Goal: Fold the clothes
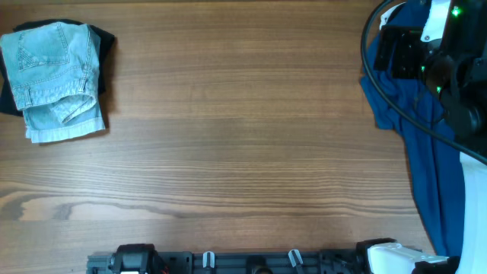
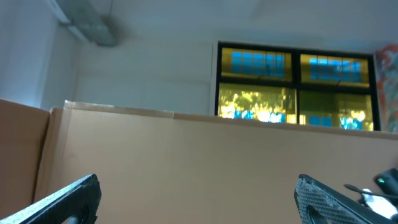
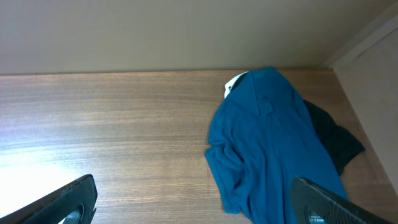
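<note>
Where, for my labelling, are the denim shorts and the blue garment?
denim shorts (image 1: pixel 55 76), overhead view, middle of the folded denim.
blue garment (image 3: pixel 267 149), right wrist view, middle of the cloth.

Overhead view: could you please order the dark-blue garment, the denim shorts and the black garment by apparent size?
1. Dark-blue garment, largest, though cut off by the frame.
2. Denim shorts.
3. Black garment: only edges show beneath the shorts, so its true size is unsure.
</note>
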{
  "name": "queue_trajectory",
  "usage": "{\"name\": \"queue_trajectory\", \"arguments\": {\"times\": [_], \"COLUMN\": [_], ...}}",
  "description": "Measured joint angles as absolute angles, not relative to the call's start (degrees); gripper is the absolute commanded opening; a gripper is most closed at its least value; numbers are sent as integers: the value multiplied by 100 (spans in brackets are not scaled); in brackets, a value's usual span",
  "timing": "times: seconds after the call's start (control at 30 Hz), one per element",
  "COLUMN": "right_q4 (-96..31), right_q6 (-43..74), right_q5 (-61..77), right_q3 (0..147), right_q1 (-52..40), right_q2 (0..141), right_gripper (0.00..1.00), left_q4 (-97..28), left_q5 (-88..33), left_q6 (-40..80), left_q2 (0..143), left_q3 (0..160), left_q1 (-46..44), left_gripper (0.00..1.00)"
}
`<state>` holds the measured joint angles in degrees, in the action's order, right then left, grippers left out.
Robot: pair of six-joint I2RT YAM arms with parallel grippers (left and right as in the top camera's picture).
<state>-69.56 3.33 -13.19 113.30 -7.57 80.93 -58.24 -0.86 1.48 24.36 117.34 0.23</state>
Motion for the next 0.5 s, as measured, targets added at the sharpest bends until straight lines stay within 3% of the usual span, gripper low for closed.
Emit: {"name": "queue_trajectory", "arguments": {"times": [0.33, 0.5], "right_q4": [-6956, -6956], "right_q6": [333, 333], "right_q5": [-1319, -1319], "right_q3": [11330, 11330], "right_q1": [-757, -757], "right_q2": [8093, 8099], "right_gripper": [100, 100], "left_q4": [-5800, -5345], "left_q5": [-161, -163], "left_q6": [110, 113], "left_q2": [729, 211], "left_q3": [9979, 7990], "left_q1": [-5, -8], "left_gripper": [100, 100]}}
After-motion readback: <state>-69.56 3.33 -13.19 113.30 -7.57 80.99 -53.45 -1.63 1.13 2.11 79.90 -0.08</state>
